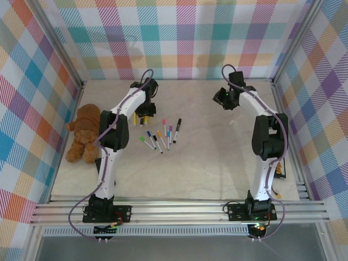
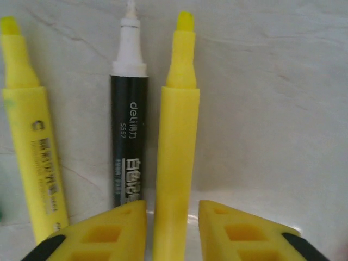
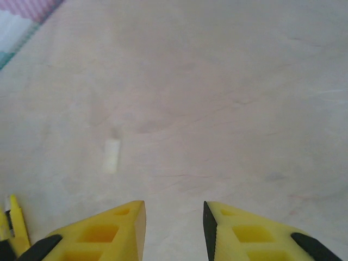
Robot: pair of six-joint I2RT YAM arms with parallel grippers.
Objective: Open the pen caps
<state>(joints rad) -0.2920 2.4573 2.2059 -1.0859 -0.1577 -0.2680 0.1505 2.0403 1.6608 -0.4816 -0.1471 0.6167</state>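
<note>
A yellow highlighter [image 2: 176, 163] lies uncapped on the table between the fingers of my left gripper [image 2: 173, 209], with a gap on each side, so the jaws are open and off it. Beside it lie an uncapped black marker [image 2: 128, 141] and a second uncapped yellow highlighter [image 2: 32, 147]. In the top view my left gripper [image 1: 145, 111] is low over these pens. Several thin pens [image 1: 163, 137] with coloured pen caps [image 1: 164, 122] lie just right of it. My right gripper [image 3: 174, 209] is open and empty above the table, with a loose pale yellow cap [image 3: 111, 155] ahead to its left. It hovers at the back right [image 1: 223, 98].
A brown teddy bear [image 1: 84, 133] lies at the left edge of the table, next to the left arm. Checked walls close in the table at the back and on both sides. A small dark object [image 1: 280, 171] sits by the right wall.
</note>
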